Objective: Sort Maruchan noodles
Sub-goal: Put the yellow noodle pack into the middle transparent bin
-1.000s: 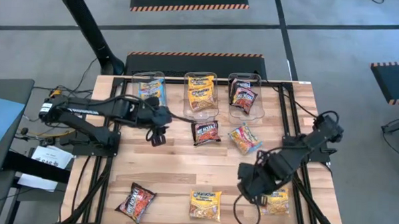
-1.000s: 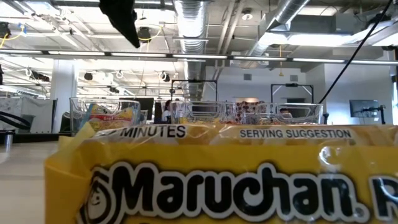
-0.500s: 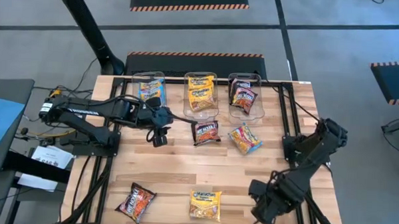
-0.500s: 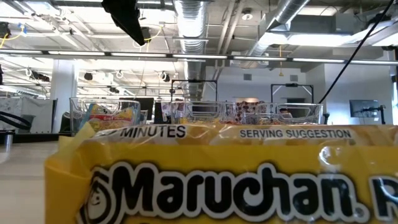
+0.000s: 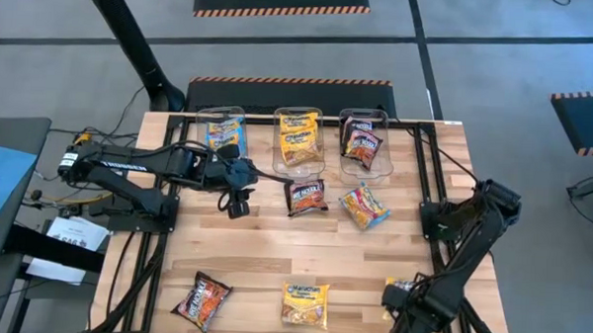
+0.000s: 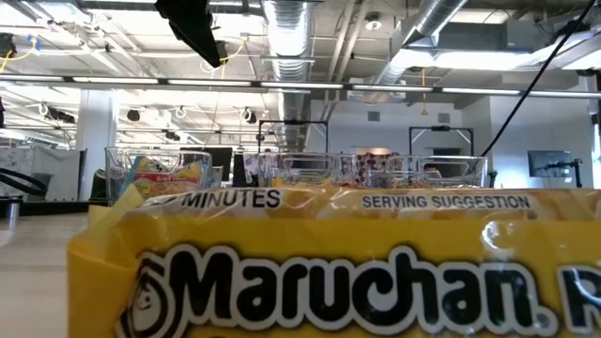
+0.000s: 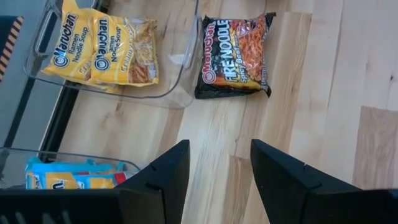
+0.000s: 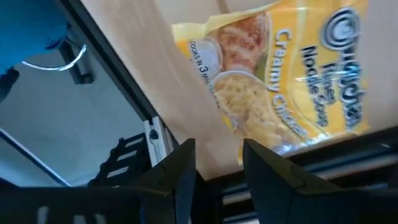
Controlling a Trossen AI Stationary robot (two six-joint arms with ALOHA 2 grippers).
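Loose Maruchan noodles lie flat on the wooden table: a black-red packet (image 5: 308, 197), a blue-pink-yellow one (image 5: 364, 206), a black-red one (image 5: 202, 300) and a yellow one (image 5: 305, 303). Another yellow packet (image 8: 286, 87) lies at the near right corner, and only its corner (image 5: 399, 287) shows in the high view. My right gripper (image 8: 217, 165) hangs open above that packet's edge and points down. My left gripper (image 7: 219, 168) hovers open over bare wood near the far black-red packet (image 7: 235, 56).
Three clear bins stand along the far edge: the left (image 5: 221, 132) holds a blue packet, the middle (image 5: 299, 139) yellow ones, the right (image 5: 363, 141) black-red ones. The table's black frame rail (image 8: 149, 134) runs beside the right gripper. A yellow packet (image 6: 329, 272) fills the low view.
My right gripper has swung toward the table's near right corner and sunk lower, rolling as it went. It now stands over the yellow packet there and covers most of it in the high view. The packets have stayed where they were.
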